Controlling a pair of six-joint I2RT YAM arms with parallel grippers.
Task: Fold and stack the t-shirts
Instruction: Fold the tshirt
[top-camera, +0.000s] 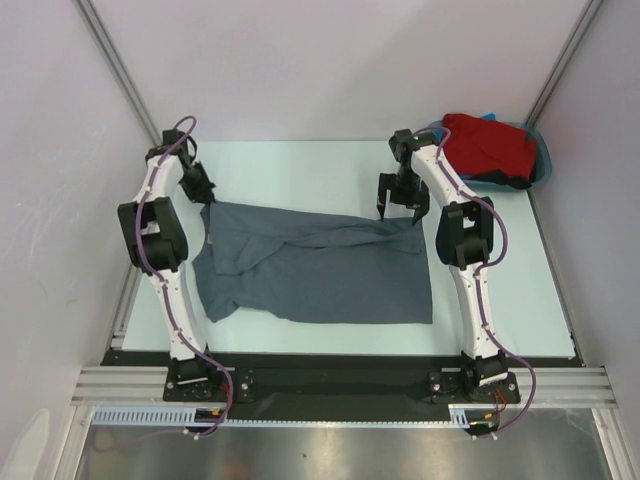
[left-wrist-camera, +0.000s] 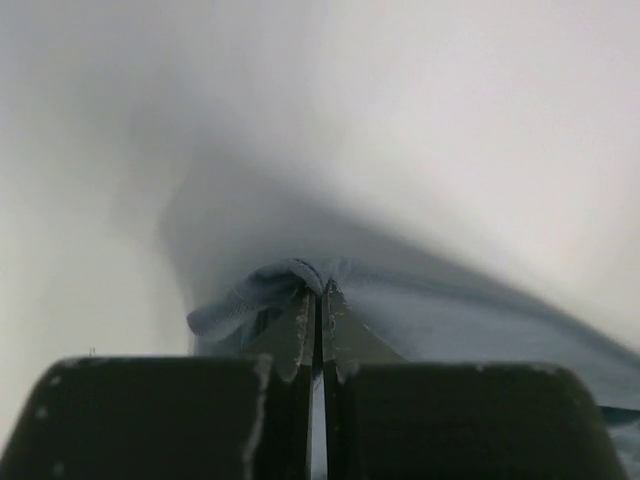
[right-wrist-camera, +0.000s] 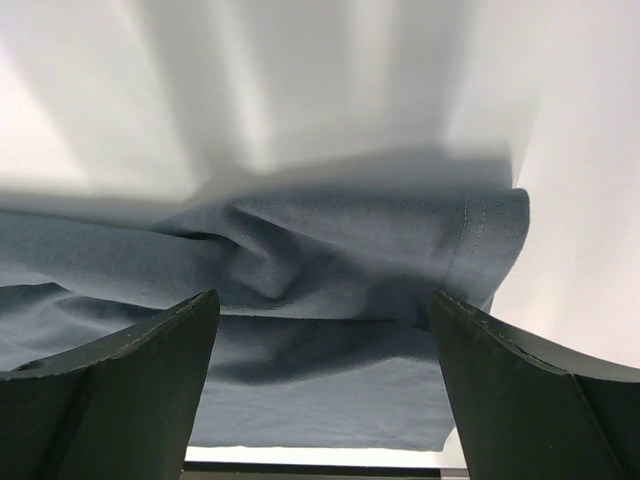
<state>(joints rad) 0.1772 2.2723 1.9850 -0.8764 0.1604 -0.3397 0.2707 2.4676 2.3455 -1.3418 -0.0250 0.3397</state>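
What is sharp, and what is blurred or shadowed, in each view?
Top view: evenly lit and sharp, grey t-shirt crisp on the table. Left wrist view: only the left pincer, shut on the shirt, is fairly clear; everything beyond is haze. Right wrist view: right pincer open, hem stitching sharp, table behind blurred with soft shadow bands.

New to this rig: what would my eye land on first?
A slate-grey t-shirt lies spread across the table, its far-left corner pinched in the shut left gripper. The right gripper hangs open over its far-right corner; a red t-shirt is heaped in a teal tub at the far right.
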